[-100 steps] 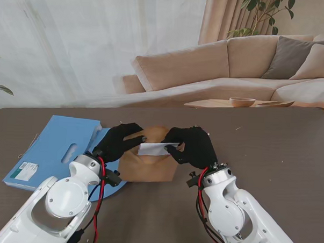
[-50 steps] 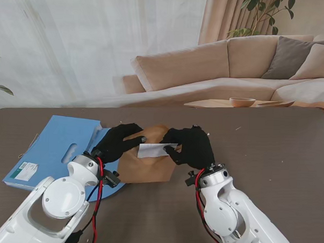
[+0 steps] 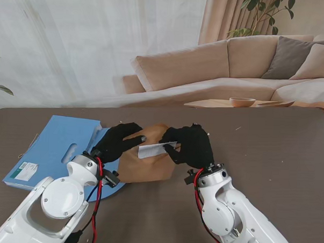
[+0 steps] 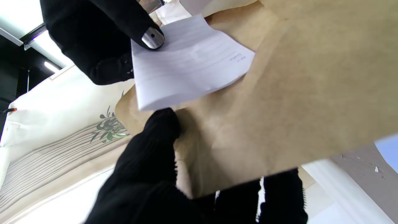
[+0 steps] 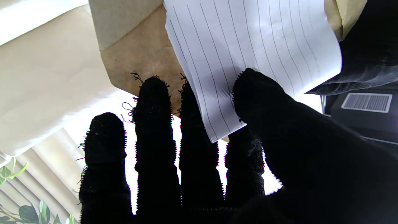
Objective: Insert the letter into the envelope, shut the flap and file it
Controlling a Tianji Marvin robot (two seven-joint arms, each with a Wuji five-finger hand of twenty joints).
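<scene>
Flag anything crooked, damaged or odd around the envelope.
The letter sits askew, tilted across the envelope mouth rather than square to it, most of it still outside. In the right wrist view its edge is dimpled under the right hand thumb. The left hand holds the envelope. Nothing torn or spilled.

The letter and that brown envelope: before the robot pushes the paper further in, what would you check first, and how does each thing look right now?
1. Right hand pinches the letter: ok.
2. Left hand holds the envelope: ok.
3. Letter's leading edge inside the envelope mouth: cannot tell.
4. Flap clear of the letter's path: cannot tell.
5. Letter flat, uncrumpled: ok, only slightly curved.
6. Blue folder ready at the left for filing: ok.
</scene>
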